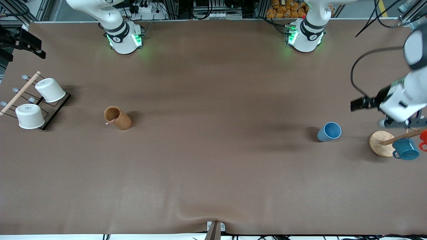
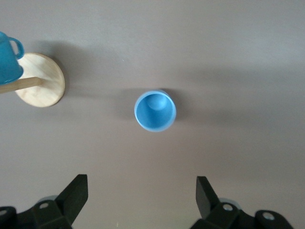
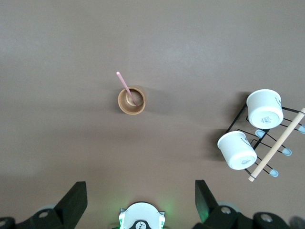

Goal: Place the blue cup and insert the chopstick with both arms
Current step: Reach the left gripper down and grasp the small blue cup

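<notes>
Blue cup (image 2: 155, 110) stands upright on bench (image 1: 213, 160); chopstick (image 3: 125, 87) rests in wooden cup (image 3: 132, 101). Both end effectors, left (image 2: 142, 200) and right (image 3: 141, 202), open, empty. Next: left grasps blue cup.

Matt blue cup (image 1: 329, 131), wooden rack base (image 1: 380, 143)

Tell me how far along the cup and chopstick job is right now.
Early. The blue cup stands upright on the table, apart from the mug stand. Nothing is in hand: the left gripper hangs open above the cup, and the right gripper hangs open over the brown wooden cup. Left to do: the blue cup must be placed, and the chopstick still sits in that wooden cup and must go into the blue one.
</notes>
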{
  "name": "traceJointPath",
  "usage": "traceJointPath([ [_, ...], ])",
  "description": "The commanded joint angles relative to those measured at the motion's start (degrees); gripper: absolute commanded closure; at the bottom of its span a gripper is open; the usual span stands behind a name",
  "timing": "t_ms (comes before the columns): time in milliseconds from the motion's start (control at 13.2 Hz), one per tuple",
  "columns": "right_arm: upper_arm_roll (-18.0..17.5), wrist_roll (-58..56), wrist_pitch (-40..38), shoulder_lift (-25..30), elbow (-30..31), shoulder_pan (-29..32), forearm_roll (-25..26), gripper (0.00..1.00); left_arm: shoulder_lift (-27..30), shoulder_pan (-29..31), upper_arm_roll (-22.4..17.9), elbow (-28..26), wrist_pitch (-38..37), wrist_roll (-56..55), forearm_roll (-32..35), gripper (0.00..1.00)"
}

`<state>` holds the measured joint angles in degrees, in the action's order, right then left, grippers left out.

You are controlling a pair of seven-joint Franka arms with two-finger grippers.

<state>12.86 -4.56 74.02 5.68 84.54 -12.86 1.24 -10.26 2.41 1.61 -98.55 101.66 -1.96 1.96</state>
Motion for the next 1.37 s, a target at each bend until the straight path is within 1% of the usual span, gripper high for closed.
traceJointPath([
  [0,-6.50,-1.59,-0.46,-0.06,-0.25,7.65,-0.10,0.00,0.69,2.85,0.32,-11.28,14.12,0.29,0.06,0.00],
  [76,-9.05,-1.59,-0.46,-0.15,-0.25,10.20,-0.10,0.00,-0.28,3.04,0.33,-12.97,16.70,0.29,0.06,0.00],
  [228,-12.14,-1.68,-0.28,-0.32,-0.17,13.64,-0.19,0.00,-3.26,3.13,0.41,-13.60,17.86,0.38,0.06,0.00],
  [304,-13.81,-1.68,-0.02,-0.58,-0.17,15.39,-0.28,0.00,-4.75,3.13,0.41,-13.95,19.96,0.47,0.06,0.00],
  [380,-16.61,-1.68,0.15,-0.67,-0.17,17.76,-0.28,0.00,-5.81,3.30,0.41,-15.08,22.50,0.81,0.06,0.00],
  [532,-17.25,-1.51,1.20,-0.76,0.79,17.61,-0.19,0.00,-7.31,3.31,0.41,-16.76,26.47,0.82,-0.29,0.04],
  [759,-17.25,-1.51,7.78,-3.74,5.27,16.99,-0.19,0.00,-9.86,3.31,0.41,-16.76,27.36,0.73,-0.82,0.31],
  [835,-17.34,-1.51,9.19,-5.32,5.72,16.91,-0.19,0.00,-10.74,3.31,0.41,-16.59,27.45,0.73,-0.82,0.47],
  [987,-17.34,-1.51,11.57,-9.97,5.81,17.08,-0.28,0.00,-11.53,3.30,0.50,-16.33,27.71,0.73,-0.82,0.88],
  [1063,-17.43,-1.25,13.32,-12.17,5.81,16.65,-0.36,0.00,-11.71,3.31,0.41,-16.32,27.97,0.64,-0.82,1.00],
  [1291,-17.43,-0.80,17.11,-17.97,5.72,13.84,-0.36,0.00,-11.45,3.13,0.68,-16.15,27.89,1.17,-0.73,1.00],
])
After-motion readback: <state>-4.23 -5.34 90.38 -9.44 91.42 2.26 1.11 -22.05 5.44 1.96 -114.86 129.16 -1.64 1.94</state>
